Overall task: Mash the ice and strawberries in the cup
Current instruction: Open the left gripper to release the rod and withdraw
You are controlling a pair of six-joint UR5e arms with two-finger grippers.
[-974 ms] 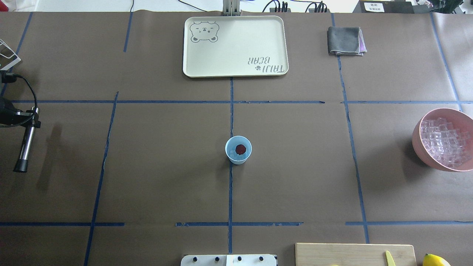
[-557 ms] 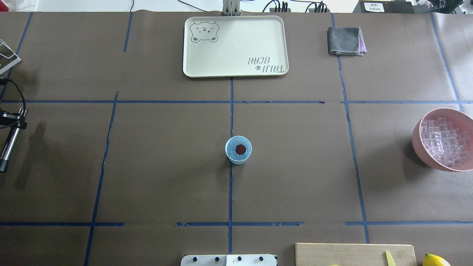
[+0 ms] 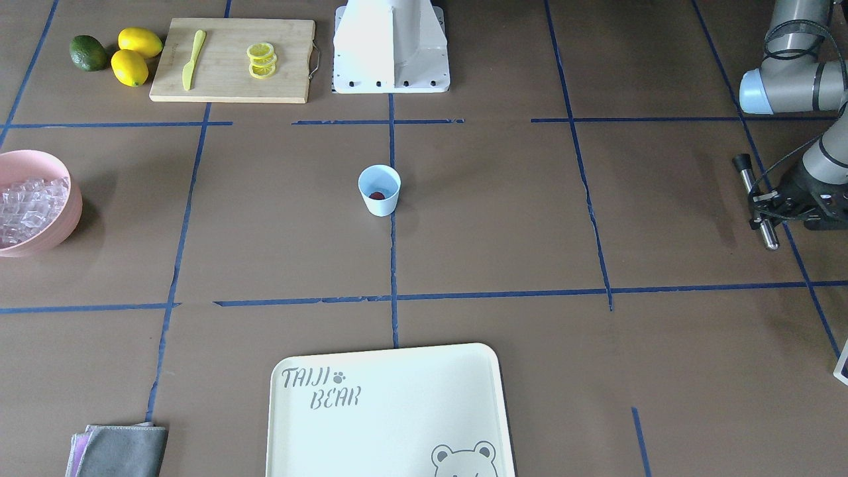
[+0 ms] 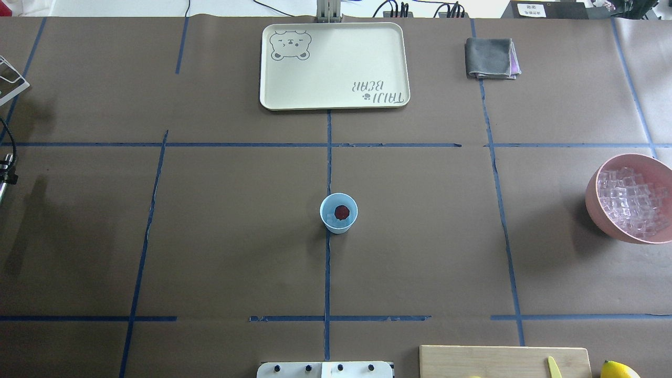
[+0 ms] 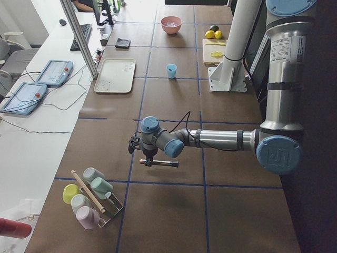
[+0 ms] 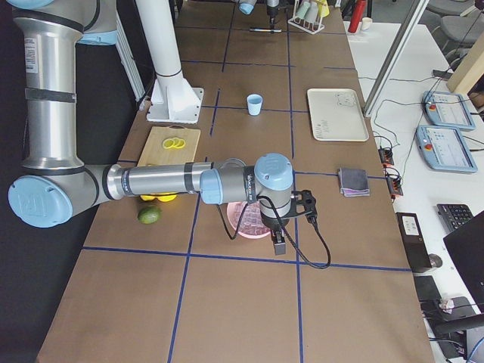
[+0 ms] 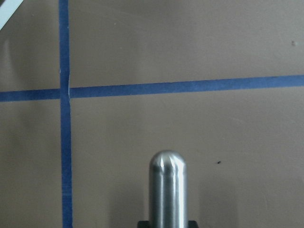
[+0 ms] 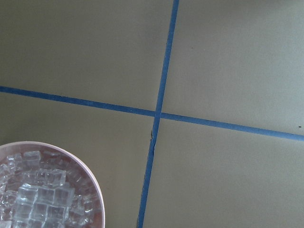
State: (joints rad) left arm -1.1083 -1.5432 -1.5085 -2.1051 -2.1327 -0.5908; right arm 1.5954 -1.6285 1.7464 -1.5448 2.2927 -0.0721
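Carriage of the tool is judged to be the step in hand, with no mashing under way; in the front-facing view the small, tapered, pale blue plastic cup (image 3: 379,192) is seen upright on the central blue tape line (image 3: 392,265), mouth up, while well apart at the table's edge the left gripper (image 3: 760,209) is closed around a slim steel rod with a black cap (image 3: 752,184), its long axis running from the robot's side toward the operators', cap end nearest the robot; in the overhead view a small red bumpy strawberry (image 4: 342,211) is shown lying whole on clear ice cubes (image 4: 331,217) inside the cup; in the left side view the rod is held roughly level above the table; in the right side view the right gripper (image 6: 278,242) hangs near the large pink bowl (image 6: 236,221), and whether its fingers are open cannot be told; in the left wrist view the rod's rounded steel end is pointed away over bare table; the next move is judged to call for the rod to be brought over the cup, tipped upright, centred on the narrow mouth and pressed down gently, the light cup being unsupported.
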